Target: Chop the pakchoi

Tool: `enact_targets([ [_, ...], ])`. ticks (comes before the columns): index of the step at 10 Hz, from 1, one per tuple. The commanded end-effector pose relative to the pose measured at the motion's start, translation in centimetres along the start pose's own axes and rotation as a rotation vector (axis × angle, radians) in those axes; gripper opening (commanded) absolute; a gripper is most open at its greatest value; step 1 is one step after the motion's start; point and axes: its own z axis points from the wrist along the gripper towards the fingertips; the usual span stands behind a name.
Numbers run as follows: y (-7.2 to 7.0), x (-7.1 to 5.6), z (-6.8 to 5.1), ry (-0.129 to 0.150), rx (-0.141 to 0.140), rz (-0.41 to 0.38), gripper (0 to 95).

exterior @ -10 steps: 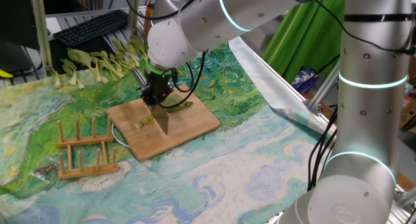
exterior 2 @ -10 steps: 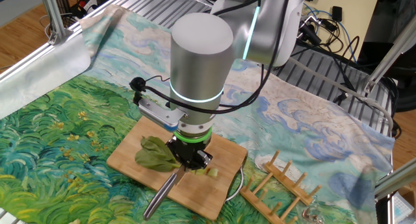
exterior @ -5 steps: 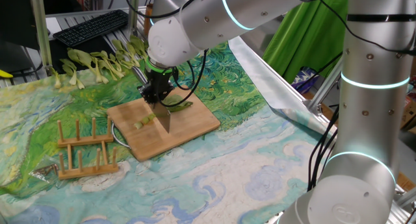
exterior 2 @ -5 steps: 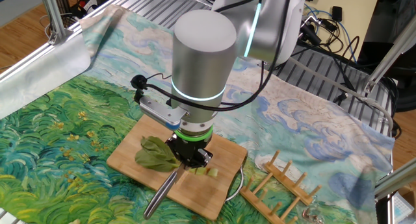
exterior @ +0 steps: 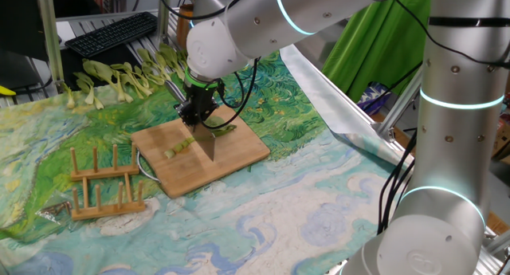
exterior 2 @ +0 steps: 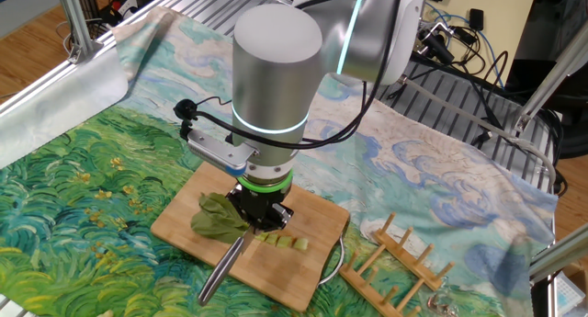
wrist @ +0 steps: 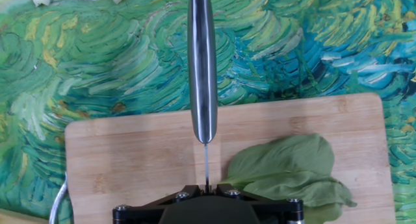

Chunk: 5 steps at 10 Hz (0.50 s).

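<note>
jaws shifted; pakchoi (wrist: 286,169) just beside

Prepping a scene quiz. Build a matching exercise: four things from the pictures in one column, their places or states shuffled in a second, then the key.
Things:
1. knife
2. pakchoi
3. rack
4. uncut pakchoi

Places or states:
A. empty, on the cloth beside the board
B. heaped on the cloth near the keyboard
C. held in the gripper
D. on the board, part cut into pieces

Pairs: 1-C, 2-D, 3-A, 4-B

claw (exterior: 197,115) clamping knife (exterior: 209,141), pakchoi (exterior: 182,147) on cutting board (exterior: 239,157)
</note>
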Motion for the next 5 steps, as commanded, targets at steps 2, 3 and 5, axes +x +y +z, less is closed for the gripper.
enact_targets([
  [2,-0.04,-0.02,-0.12,-0.002,0.001,-0.001,0.0],
  [3,-0.04,-0.02,-0.12,-0.002,0.003,-0.003,0.0],
  [5,-0.07,0.01,-0.30,-0.001,0.004,-0.003,0.0],
])
